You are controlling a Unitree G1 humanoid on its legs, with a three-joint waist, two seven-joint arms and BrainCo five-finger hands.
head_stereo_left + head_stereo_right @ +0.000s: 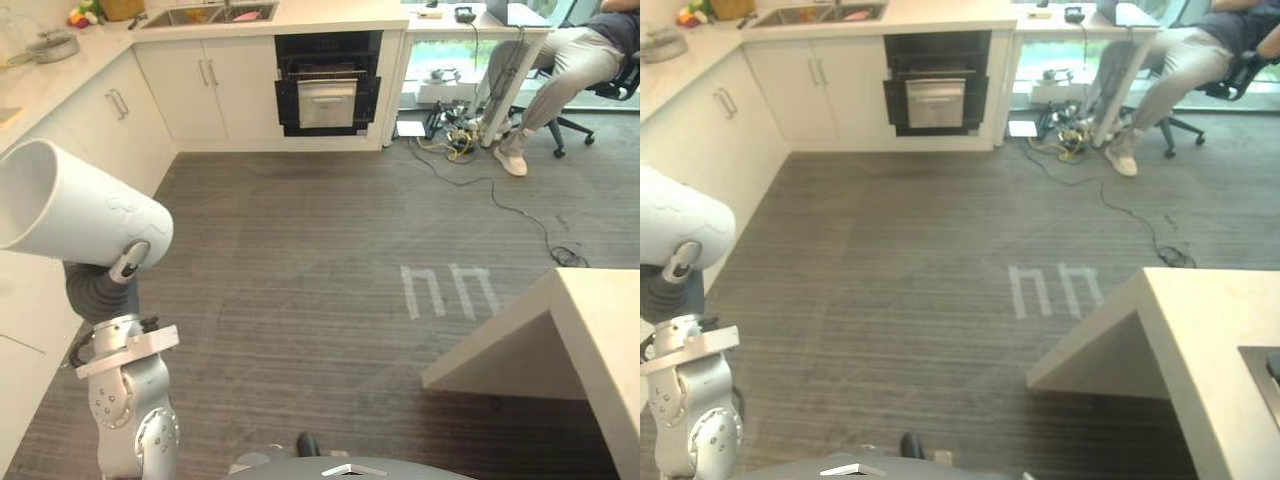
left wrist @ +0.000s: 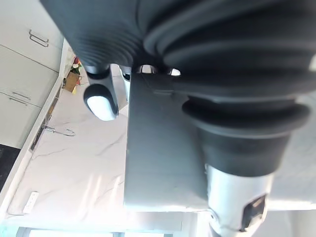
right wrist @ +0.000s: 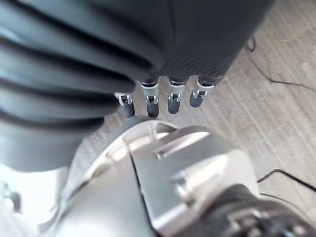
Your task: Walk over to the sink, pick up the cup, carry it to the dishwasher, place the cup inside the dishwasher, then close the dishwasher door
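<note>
Left hand (image 1: 129, 261) grips embossed white cylindrical cup (image 1: 75, 205)

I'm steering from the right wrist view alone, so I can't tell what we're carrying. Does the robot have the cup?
Observer: Yes. The left hand is curled round the white cup, which it holds tilted at the robot's left side.
Operator: Good. Where is the dishwasher from here?
Observer: Straight ahead across the floor. The dishwasher sits in the far cabinet run, just right of the sink, and its door looks open.
Operator: Is anyone near that path?
Observer: A seated person is off to the right of the dishwasher, not on the direct line to it.
</note>
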